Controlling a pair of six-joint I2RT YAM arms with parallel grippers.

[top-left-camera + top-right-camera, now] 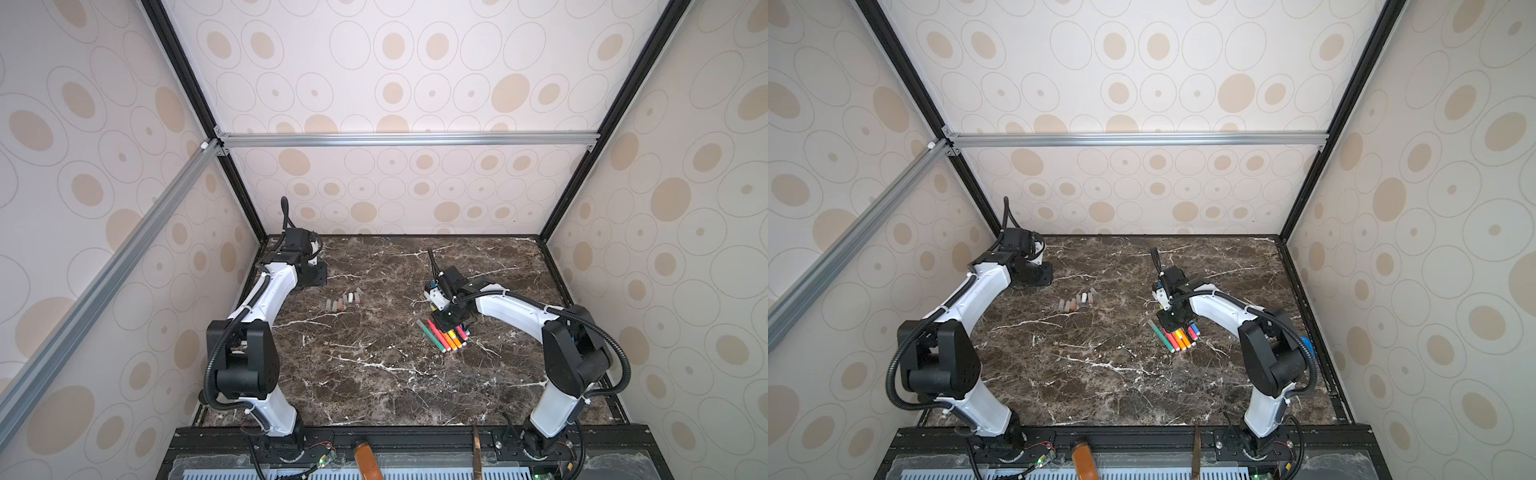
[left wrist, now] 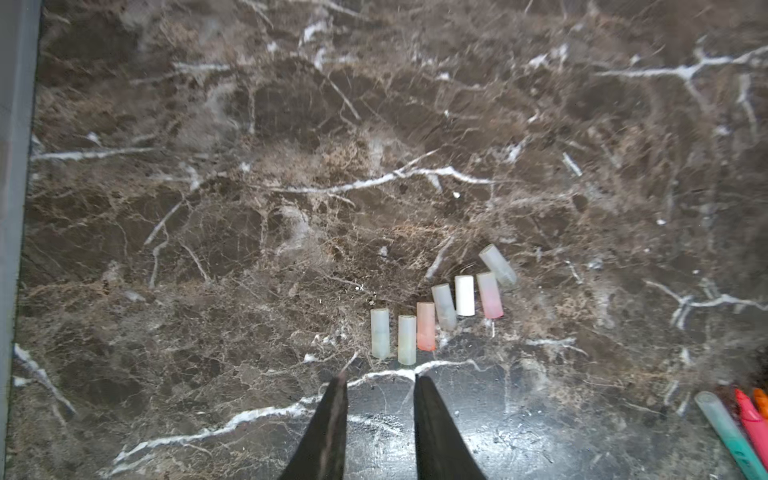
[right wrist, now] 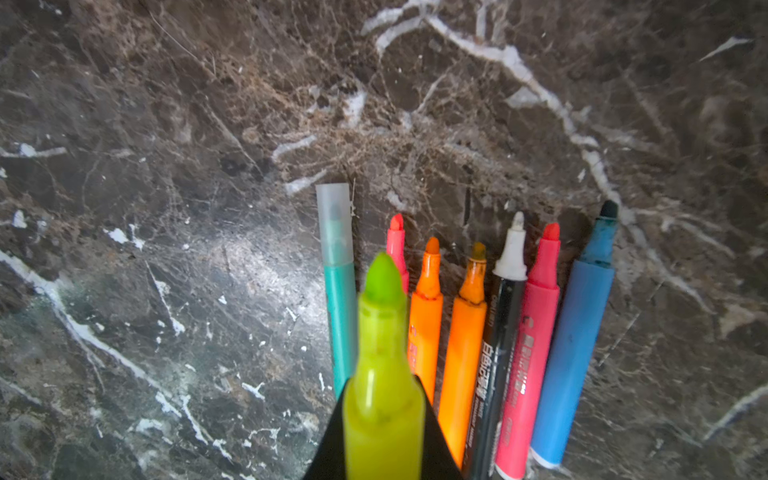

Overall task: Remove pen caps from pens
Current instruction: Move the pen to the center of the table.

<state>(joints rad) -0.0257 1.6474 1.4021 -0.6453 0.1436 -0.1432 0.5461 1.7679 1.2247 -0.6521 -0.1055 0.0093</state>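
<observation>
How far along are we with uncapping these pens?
Nearly done. Seven loose caps lie in a row on the table, and six uncapped pens lie side by side. In hand: the right gripper holds the yellow pen, its tip already bare. The left gripper is open and empty near the caps. Left: the green pen still wears its cap.
</observation>
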